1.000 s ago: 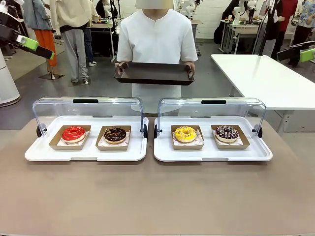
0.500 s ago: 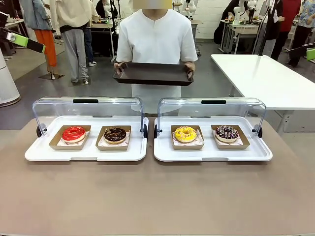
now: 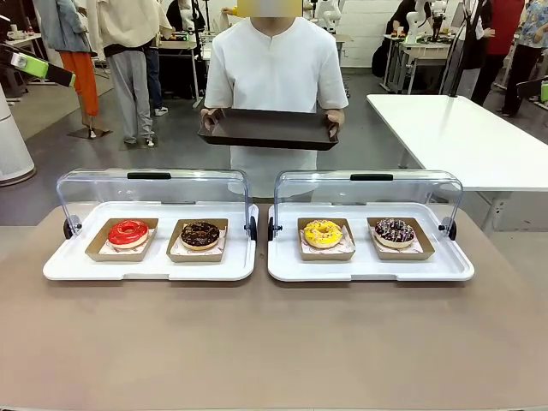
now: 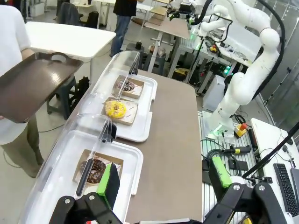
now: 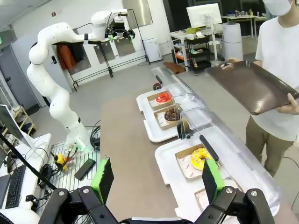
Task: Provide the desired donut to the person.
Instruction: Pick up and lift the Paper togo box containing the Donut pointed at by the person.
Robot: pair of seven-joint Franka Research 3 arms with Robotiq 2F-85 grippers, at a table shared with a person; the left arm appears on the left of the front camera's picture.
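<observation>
Here the white-shirted person holds a dark tray; left tool and right tool gape wide.

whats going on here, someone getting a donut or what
The person stands across the table holding an empty dark tray. A red donut, a chocolate donut, a yellow donut and a sprinkled donut sit untouched in two white display cases. The left pincer and right pincer are open, raised off the table, holding nothing.

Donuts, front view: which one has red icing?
The red donut, leftmost of the four, in the left tray. The others are a chocolate donut, a yellow donut and a sprinkled chocolate donut.
</observation>
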